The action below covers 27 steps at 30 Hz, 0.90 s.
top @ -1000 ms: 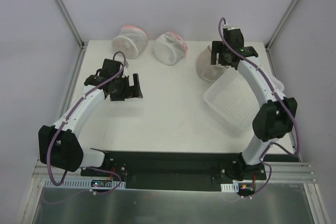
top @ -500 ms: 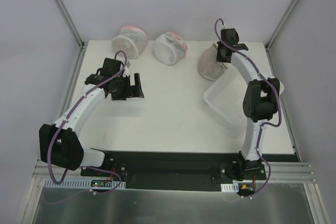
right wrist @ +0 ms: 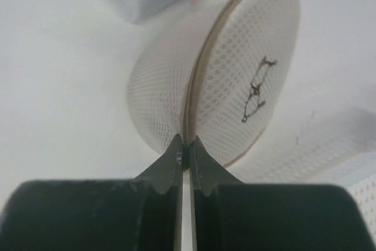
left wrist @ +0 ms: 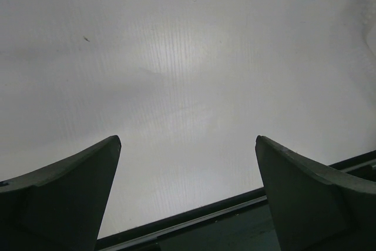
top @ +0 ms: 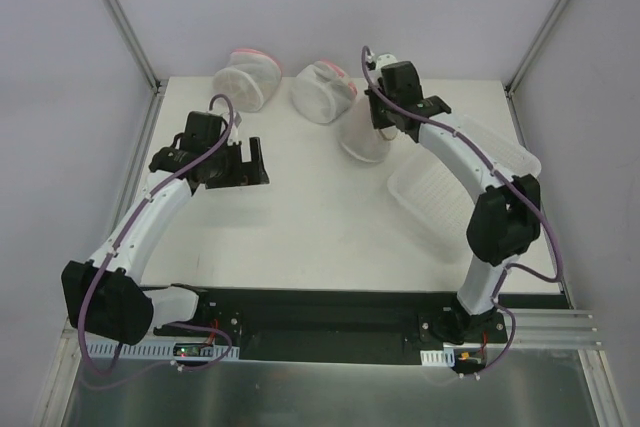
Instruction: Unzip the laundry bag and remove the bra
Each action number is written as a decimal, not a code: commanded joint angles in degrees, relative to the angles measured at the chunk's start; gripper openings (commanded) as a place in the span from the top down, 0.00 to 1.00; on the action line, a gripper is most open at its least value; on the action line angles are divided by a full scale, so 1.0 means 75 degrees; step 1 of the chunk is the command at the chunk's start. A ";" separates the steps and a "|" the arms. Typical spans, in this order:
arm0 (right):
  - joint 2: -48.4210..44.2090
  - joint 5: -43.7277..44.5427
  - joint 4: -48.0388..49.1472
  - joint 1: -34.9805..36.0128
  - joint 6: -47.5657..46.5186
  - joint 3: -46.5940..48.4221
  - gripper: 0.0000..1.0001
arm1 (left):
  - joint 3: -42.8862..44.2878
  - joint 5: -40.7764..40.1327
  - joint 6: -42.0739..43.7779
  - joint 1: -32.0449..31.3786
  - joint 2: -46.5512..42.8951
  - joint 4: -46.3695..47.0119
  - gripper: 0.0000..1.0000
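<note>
We see the right claw [right wrist: 185,152] pinched together on the tan rim of the laundry bag [right wrist: 235,95], a domed white mesh pouch tipped on edge, its flat round face bearing a small dark symbol. It is at twelve o'clock from the middle of the table [top: 300,217], with a ribbed white plastic tray [top: 450,209] at its four o'clock. The left claw [left wrist: 188,145] hangs spread wide over the smooth white surface.

White table [top: 300,217]; pale lilac-grey walls [top: 330,7]; metal corner posts [top: 120,15]; light apparently diffuse.
</note>
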 commanded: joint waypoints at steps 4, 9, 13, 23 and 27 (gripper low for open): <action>-0.1780 -0.0346 -0.0175 0.1337 -0.0521 -0.1238 0.99 | 0.0248 -0.0887 0.0522 -0.0011 -0.1176 -0.0492 0.01; -0.1970 0.0870 -0.0804 0.2357 0.0121 -0.1932 0.82 | 0.0295 -0.0889 0.0557 -0.0011 -0.1365 -0.0551 0.01; -0.1605 0.1118 -0.1370 0.3048 0.1177 -0.1475 0.24 | 0.0599 -0.0620 0.0523 -0.0011 -0.1167 -0.0621 0.01; -0.3641 0.1248 -0.0821 0.2817 0.2502 -0.2856 0.12 | 0.0916 -0.0161 -0.0052 -0.0677 -0.0897 -0.0668 0.01; -0.4533 0.1270 -0.0890 0.2488 0.3099 -0.3874 0.11 | 0.0870 -0.0432 -0.0437 -0.1650 -0.0593 -0.0668 0.01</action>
